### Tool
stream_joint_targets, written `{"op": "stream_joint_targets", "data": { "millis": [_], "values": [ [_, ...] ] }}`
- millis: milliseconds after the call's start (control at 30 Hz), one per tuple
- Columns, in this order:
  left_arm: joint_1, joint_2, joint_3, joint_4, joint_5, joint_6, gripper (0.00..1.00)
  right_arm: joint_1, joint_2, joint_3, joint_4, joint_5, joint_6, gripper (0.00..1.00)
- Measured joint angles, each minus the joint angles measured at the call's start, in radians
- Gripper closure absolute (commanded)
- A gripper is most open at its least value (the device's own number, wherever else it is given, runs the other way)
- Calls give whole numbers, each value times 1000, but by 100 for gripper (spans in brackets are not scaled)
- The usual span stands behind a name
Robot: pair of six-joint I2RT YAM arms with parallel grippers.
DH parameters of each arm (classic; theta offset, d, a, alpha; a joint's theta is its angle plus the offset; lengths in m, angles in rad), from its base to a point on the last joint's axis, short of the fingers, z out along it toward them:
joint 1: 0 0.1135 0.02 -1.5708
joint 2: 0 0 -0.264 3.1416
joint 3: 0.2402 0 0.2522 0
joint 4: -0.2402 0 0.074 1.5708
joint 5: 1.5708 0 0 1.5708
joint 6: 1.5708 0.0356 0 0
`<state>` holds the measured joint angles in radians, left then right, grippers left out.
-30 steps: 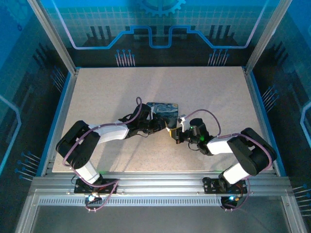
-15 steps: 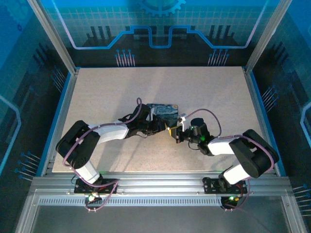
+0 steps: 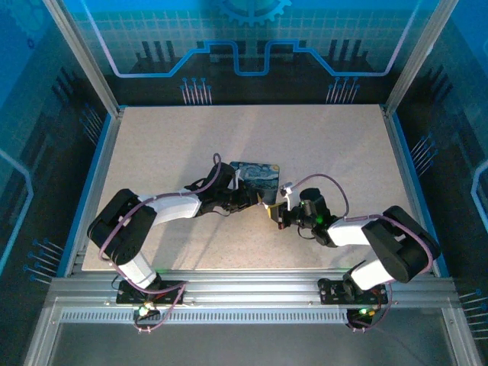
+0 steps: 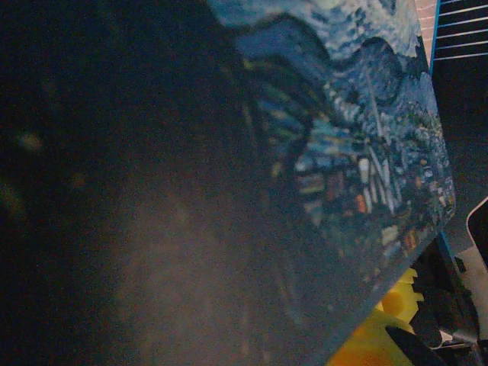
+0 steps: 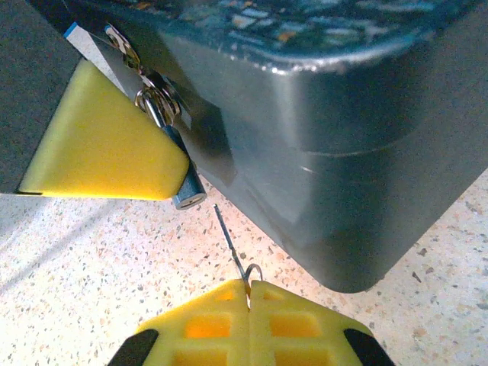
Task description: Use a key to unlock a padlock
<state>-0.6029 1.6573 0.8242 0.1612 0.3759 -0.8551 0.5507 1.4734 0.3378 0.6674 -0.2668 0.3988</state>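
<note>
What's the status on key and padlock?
Right gripper shut on key, tip beside padlock keyhole, not inserted. Left gripper pad against padlock, grip unclear. Nothing between key and keyhole.

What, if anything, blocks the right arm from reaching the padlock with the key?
Probably nothing; it looks reachable. The right gripper holds the key aimed at the padlock, whose lower end is exposed, with an open gap between. The yellow pad sits beside it, not across.
</note>
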Motion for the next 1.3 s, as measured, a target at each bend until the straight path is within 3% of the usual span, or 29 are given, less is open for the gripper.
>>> {"op": "stream_joint_targets", "data": {
  "millis": [1300],
  "values": [
    [4, 0, 0, 0, 0, 19, 84, 32, 29, 38, -24, -18, -26, 100]
  ]
}}
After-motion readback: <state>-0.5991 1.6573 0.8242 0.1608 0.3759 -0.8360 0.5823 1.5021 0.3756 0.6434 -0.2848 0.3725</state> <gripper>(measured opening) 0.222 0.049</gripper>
